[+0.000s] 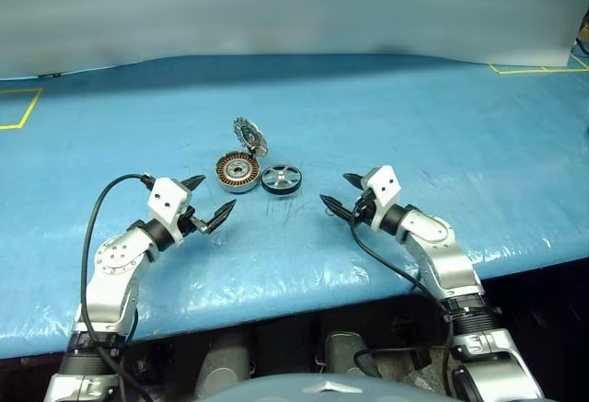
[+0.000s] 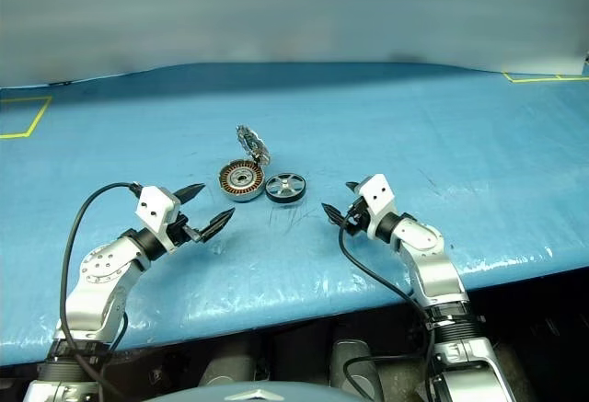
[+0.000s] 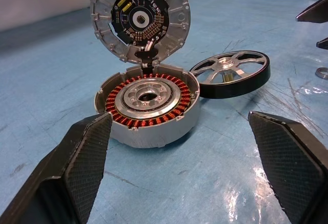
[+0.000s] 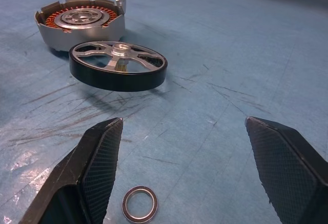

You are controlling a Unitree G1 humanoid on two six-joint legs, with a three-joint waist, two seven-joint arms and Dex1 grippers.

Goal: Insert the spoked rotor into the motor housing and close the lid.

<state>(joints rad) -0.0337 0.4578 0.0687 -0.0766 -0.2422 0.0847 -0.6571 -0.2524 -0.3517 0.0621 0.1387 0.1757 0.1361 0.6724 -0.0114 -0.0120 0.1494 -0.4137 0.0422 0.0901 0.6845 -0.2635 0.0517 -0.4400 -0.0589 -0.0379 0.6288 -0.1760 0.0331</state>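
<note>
The motor housing (image 1: 238,171) sits open on the blue table, its copper windings ringed around a silver centre. Its lid (image 1: 248,134) stands upright on the hinge at the far side, the circuit board facing me. The spoked rotor (image 1: 281,179) lies just right of the housing, one edge propped up off the table (image 4: 118,65). My left gripper (image 1: 209,199) is open, hovering near and left of the housing, which lies ahead of its fingers (image 3: 84,157). My right gripper (image 1: 340,192) is open too, a short way right of the rotor, holding nothing.
A small dark ring (image 4: 140,203) lies on the table between my right gripper's fingertips. Yellow tape marks (image 1: 18,112) the far left and far right of the blue table (image 1: 414,126). The table's front edge runs just below both arms.
</note>
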